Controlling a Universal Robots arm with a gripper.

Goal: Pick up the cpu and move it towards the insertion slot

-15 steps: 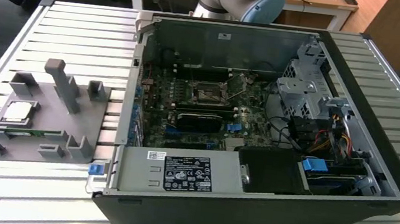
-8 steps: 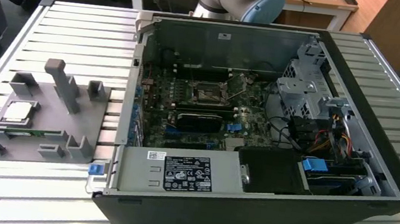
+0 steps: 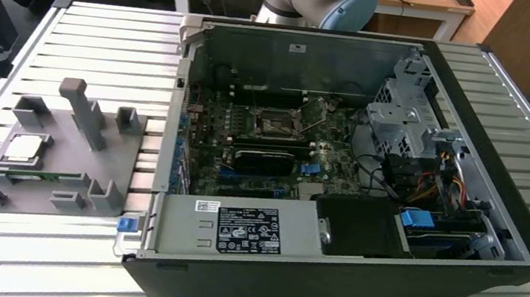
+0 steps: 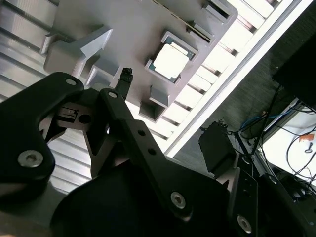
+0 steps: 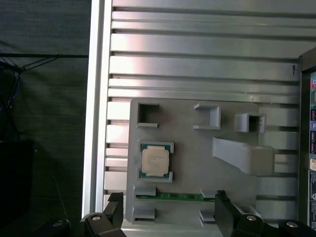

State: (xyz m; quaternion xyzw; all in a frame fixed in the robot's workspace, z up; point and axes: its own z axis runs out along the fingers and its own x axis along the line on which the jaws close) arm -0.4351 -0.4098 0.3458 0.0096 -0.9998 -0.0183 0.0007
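Our gripper [image 5: 168,196] hangs with its jaws spread wide and empty over the grey fixture [image 5: 192,123], clear of the cpu [image 5: 155,160]. The cpu lies flat in its bracketed nest near the fixture's edge farthest from the computer case [image 3: 500,190]. We judge a good grasp needs the fingers [image 5: 114,210] squared to two bare chip sides, between the corner brackets, and descending level. The insertion slot [image 3: 274,124] sits well apart, inside the case.

Cropping the arm [image 3: 324,2] at twelve o'clock in the exterior view. Hiding part of the grey fixture [image 4: 123,29] behind the jaws' dark linkage in the second wrist view. Leaving the insertion slot [image 3: 273,124] too small for detail.
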